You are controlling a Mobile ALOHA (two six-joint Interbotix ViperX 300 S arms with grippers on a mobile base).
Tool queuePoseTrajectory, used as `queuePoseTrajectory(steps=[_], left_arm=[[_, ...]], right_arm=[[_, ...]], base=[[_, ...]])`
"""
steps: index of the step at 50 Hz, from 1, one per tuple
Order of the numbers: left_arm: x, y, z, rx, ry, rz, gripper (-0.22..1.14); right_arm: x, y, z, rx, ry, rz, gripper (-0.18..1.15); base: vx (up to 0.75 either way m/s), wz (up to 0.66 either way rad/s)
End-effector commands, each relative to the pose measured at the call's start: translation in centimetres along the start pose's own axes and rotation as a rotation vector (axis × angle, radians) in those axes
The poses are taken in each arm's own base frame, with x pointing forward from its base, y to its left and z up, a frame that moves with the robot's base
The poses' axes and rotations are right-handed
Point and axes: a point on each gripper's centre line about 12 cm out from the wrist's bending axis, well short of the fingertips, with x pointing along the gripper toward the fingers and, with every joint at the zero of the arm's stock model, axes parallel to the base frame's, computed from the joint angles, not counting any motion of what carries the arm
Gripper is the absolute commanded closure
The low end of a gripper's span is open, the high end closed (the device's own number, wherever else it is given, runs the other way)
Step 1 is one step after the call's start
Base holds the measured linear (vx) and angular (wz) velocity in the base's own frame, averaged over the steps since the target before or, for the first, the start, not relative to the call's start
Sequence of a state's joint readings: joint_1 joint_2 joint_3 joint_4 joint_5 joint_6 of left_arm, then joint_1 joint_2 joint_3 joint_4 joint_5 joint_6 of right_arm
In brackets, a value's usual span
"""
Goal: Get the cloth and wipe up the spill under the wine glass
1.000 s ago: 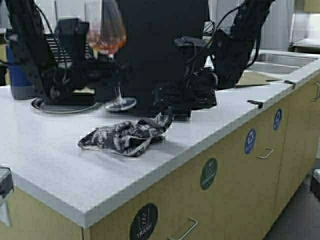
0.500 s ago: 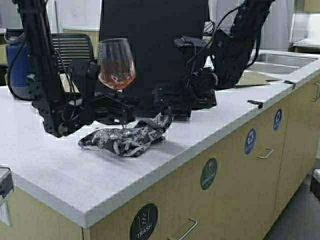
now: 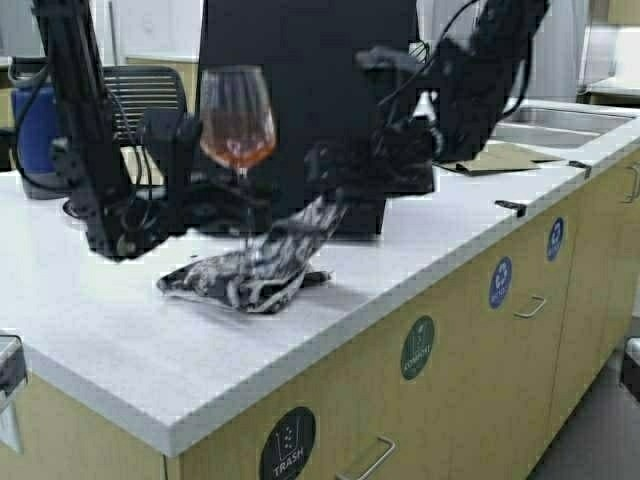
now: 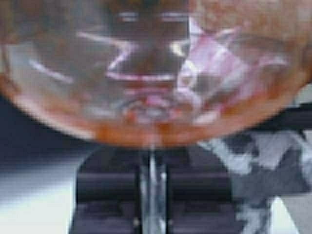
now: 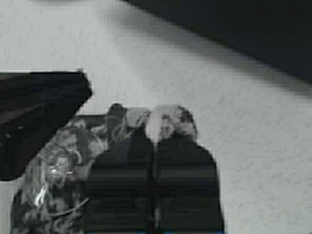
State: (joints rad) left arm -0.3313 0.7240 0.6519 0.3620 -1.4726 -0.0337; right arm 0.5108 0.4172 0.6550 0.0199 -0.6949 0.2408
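Your left gripper (image 3: 243,203) is pinching the glass (image 3: 237,118) stem, holding it up over the cloth (image 3: 255,268), while at 2 o'clock your right gripper (image 3: 335,205) squeezes a cloth corner, lifting it.

Two matte black jointed arms are showing looped black cables; the right gripper (image 5: 155,146) is showing ribbed, blocky black fingers (image 5: 183,175).

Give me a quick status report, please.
Left gripper shut on wine glass stem, glass held above counter. Right gripper shut on cloth, one corner raised.
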Motion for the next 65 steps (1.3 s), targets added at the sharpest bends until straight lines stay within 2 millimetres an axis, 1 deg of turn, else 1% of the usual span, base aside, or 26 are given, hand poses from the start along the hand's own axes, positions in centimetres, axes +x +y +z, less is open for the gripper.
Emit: queuePoseTrajectory(steps=[1, 7, 11, 15, 18, 23, 31, 47, 52, 65], left_arm=[[1.2, 0.8, 2.3, 0.037, -0.067, 0.025, 0.67], [1.6, 1.1, 1.6, 0.045, -0.065, 0.038, 0.67], [1.7, 1.2, 0.8, 0.043, -0.057, 0.041, 0.67], [1.8, 1.3, 0.0, 0.041, -0.047, 0.047, 0.67], [1.7, 1.4, -0.6, 0.036, -0.037, 0.052, 0.67], [1.7, 1.6, -1.7, 0.031, -0.02, 0.069, 0.67], [1.7, 1.8, -3.1, 0.022, 0.0, 0.09, 0.67], [2.0, 2.2, -4.3, 0.037, 0.005, 0.11, 0.65], [2.0, 2.2, -4.3, 0.038, 0.007, 0.11, 0.55], [1.8, 2.1, -4.4, 0.036, 0.013, 0.11, 0.12]], right_arm=[[-3.3, -3.0, 5.4, 0.07, -0.192, -0.079, 0.91], [-7.1, -5.7, 8.3, 0.115, -0.329, -0.153, 0.91], [-9.8, -7.0, 10.2, 0.125, -0.421, -0.191, 0.91], [-11.4, -7.5, 11.4, 0.124, -0.474, -0.206, 0.91], [-12.0, -7.4, 12.2, 0.119, -0.5, -0.202, 0.91], [-12.3, -7.2, 12.7, 0.118, -0.517, -0.196, 0.91], [-12.3, -7.2, 12.6, 0.117, -0.512, -0.196, 0.91], [-12.3, -6.9, 12.4, 0.093, -0.503, -0.178, 0.91], [-12.2, -6.9, 12.3, 0.09, -0.499, -0.176, 0.91], [-11.9, -7.0, 11.9, 0.09, -0.485, -0.174, 0.91]], base=[[0.0, 0.0], [0.0, 0.0], [0.0, 0.0], [0.0, 0.0], [0.0, 0.0], [0.0, 0.0], [0.0, 0.0], [0.0, 0.0], [0.0, 0.0], [0.0, 0.0]])
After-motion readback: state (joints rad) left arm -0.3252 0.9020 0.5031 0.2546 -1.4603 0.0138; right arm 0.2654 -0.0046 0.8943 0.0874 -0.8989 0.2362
